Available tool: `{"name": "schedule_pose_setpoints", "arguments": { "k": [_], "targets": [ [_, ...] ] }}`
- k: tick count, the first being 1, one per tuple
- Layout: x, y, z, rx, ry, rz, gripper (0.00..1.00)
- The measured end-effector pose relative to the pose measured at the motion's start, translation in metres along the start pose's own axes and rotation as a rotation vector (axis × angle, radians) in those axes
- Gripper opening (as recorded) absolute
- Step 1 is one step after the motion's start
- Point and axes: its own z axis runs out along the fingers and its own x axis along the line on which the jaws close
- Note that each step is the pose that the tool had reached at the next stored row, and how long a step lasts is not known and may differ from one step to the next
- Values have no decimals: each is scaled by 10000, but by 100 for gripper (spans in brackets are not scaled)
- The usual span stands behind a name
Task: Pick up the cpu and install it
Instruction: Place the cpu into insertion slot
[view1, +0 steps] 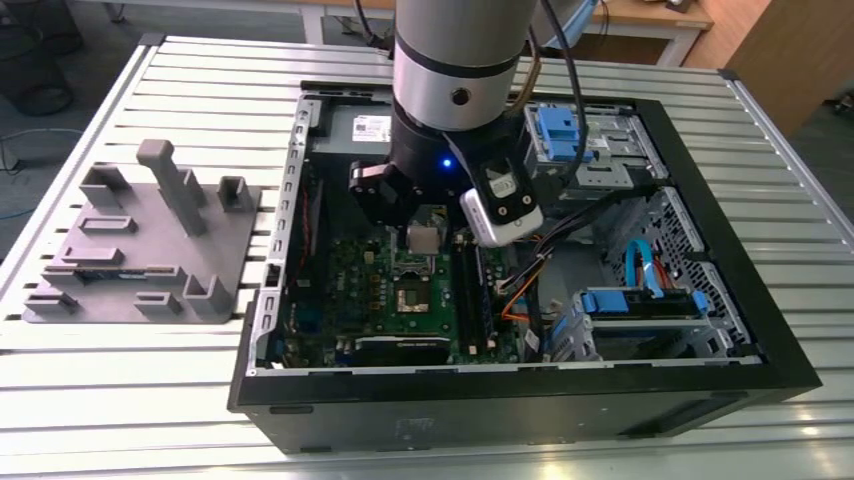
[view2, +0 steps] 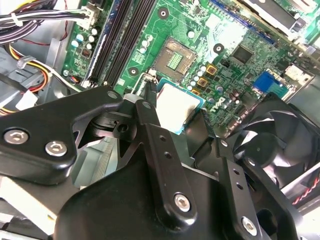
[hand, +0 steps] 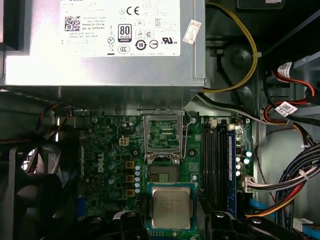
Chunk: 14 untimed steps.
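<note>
step: transport. I have the cpu (hand: 171, 207), a small flat square chip with a shiny silver metal top and a thin pale rim, off its rest and over the green motherboard (hand: 115, 150). Install not done yet.
gripper: black two-finger gripper (view2: 182, 112) hangs low inside the open black computer case (view1: 747, 330), which sits on the slatted metal table (view1: 160, 400).
fingers: pinching the cpu by two opposite edges; one black finger (view2: 150, 117) shows against the chip's side in the second wrist view.
cpu position: level as far as I can judge, held above the board, just beside the dark square socket with its metal frame (hand: 162, 135) open. Not over the socket yet, not touching it.
next move, my read: needs a short shift to centre over the socket, corners squared to the frame, then a straight gentle descent. No tilt.
edges: raised socket frame and its lever stand beside the drop path; black memory slots (hand: 215, 160) run along one side.
room: large grey box with a white label (hand: 105, 42) is close behind the socket, black fan (view2: 280, 145) and cable bundles (hand: 290, 180) near. Tight laterally, open above.
</note>
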Motion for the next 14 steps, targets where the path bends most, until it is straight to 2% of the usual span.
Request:
{"name": "schedule_pose_setpoints", "arguments": {
  "k": [9, 14],
  "targets": [
    [8, -7, 44, 8, -1, -1, 47],
    [10, -21, 89, 61, -1, 1, 47]
  ]
}}
